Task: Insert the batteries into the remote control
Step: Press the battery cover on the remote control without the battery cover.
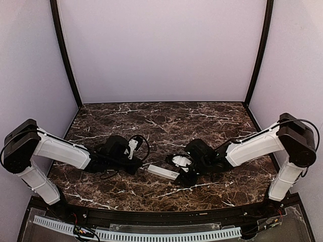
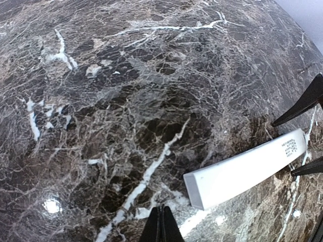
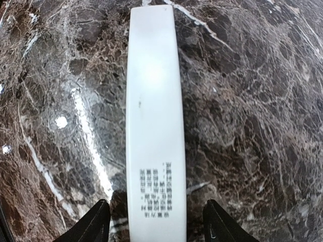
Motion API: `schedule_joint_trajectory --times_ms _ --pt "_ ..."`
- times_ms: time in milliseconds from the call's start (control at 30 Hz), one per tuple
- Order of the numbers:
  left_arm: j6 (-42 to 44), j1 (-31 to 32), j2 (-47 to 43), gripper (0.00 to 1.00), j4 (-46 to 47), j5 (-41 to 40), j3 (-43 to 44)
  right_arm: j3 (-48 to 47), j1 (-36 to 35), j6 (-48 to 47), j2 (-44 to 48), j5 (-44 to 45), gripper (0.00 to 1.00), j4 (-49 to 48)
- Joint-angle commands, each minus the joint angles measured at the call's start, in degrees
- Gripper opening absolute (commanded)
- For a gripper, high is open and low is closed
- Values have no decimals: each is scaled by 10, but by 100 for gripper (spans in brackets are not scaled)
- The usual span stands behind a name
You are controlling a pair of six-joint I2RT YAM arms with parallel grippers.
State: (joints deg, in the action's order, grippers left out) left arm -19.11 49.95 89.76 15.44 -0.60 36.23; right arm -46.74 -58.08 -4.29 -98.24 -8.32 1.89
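The remote control (image 1: 162,171) lies flat on the marble table between the two arms, its back with the printed label (image 3: 159,189) facing up. My right gripper (image 3: 156,222) is open and straddles the labelled end, with a gap between each finger and the remote (image 3: 155,116). In the left wrist view its dark fingers (image 2: 303,103) stand on either side of the remote (image 2: 247,169). My left gripper (image 2: 161,219) is shut on nothing, just short of the remote's other end. The batteries are out of view.
The dark marble table (image 1: 166,121) runs back to lilac walls, with black posts (image 1: 65,55) at the far corners. A black rail (image 1: 161,217) marks the near edge. Both arm bases stand at the front corners.
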Motion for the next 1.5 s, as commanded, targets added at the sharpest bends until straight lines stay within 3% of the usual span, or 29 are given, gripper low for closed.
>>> schedule_joint_trajectory --times_ms 0,333,833,1133,1467 --pt "-15 -6 -19 0 35 43 -16 78 2 33 21 18 63 -56" --pt "-14 -15 -17 0 56 58 -22 176 3 72 29 39 59 -197" --pt "24 -19 24 0 8 48 24 169 -5 72 -24 18 40 -204" --pt "36 -15 44 0 2 44 32 156 -11 60 -36 5 36 -196" --pt "51 8 53 0 -44 -13 57 147 -18 54 -46 -4 30 -189"
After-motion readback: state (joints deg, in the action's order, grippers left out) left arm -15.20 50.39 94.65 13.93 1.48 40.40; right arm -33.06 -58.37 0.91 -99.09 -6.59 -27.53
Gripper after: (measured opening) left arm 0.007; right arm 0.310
